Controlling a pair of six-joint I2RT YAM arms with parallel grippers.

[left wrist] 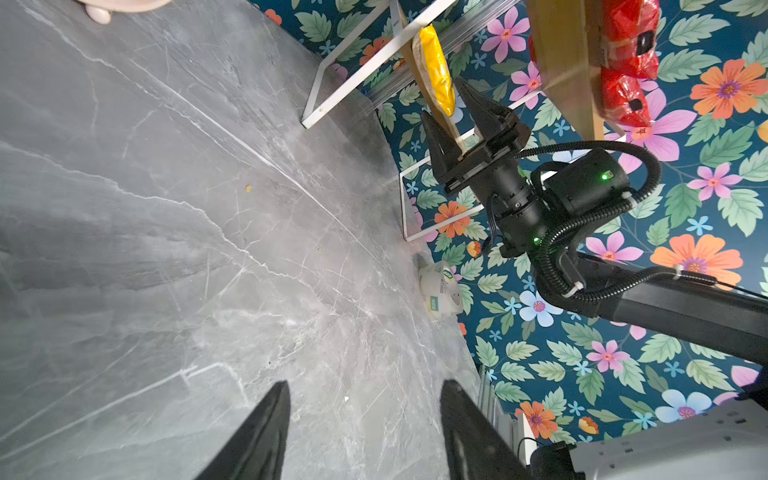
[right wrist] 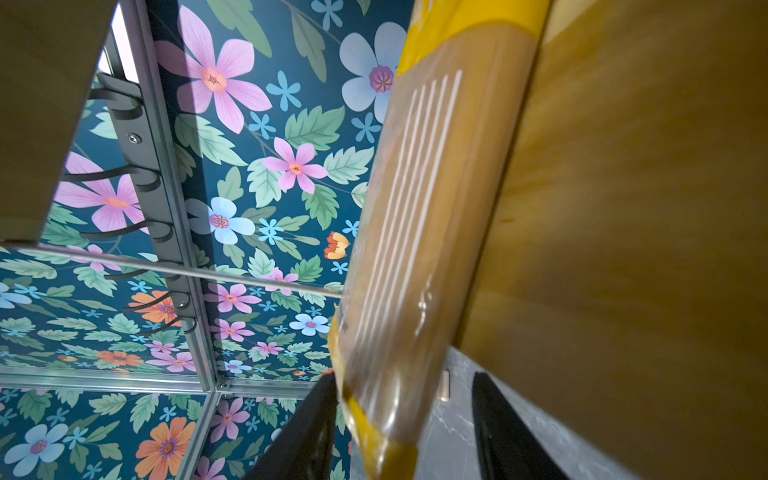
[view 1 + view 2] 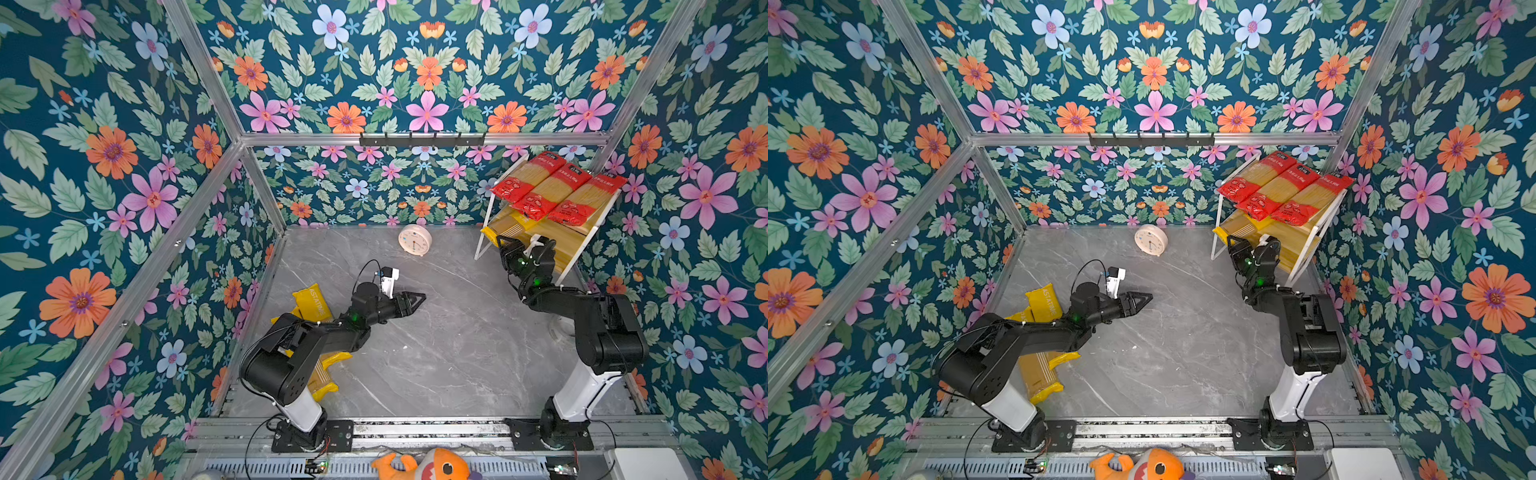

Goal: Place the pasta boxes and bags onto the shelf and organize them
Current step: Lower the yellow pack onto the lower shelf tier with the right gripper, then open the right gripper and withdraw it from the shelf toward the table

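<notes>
Closing step at the lower tier. Right gripper (image 1: 446,99) sits at the shelf (image 1: 357,45), far right of the table (image 3: 436,353). Its jaws are apart with the near end of one yellow packet (image 2: 415,208) between them. Gaps show beside the fingers in the right wrist view, so I read the packet as not yet clamped. It lies along the lower board, toward the board's left end. Whether a finger touches the board edge: cannot tell. Three red packets (image 3: 557,187) lie side by side across the top tier. Left gripper (image 3: 419,298) hovers over the middle of the table, fingers moderately wide, nothing between them. Remaining yellow packets (image 3: 311,303) lie near left on the table, partly under the left arm. Looks like two; the overlap is hidden.

Doing it well, my read:
- Once the right jaws are open again, back straight out along the packet's length, toward near left, so no finger snags the crimped end and drags the packet off the board.
- Don't lift until clear of the upper board.
- Film looks slick and the spaghetti stiff, so a small nudge would likely slide the whole packet.
- Check it rests fully on the board, with room to its right for the other yellows.

Clock (image 3: 414,240) at far middle is well apart from the exit path.
</notes>
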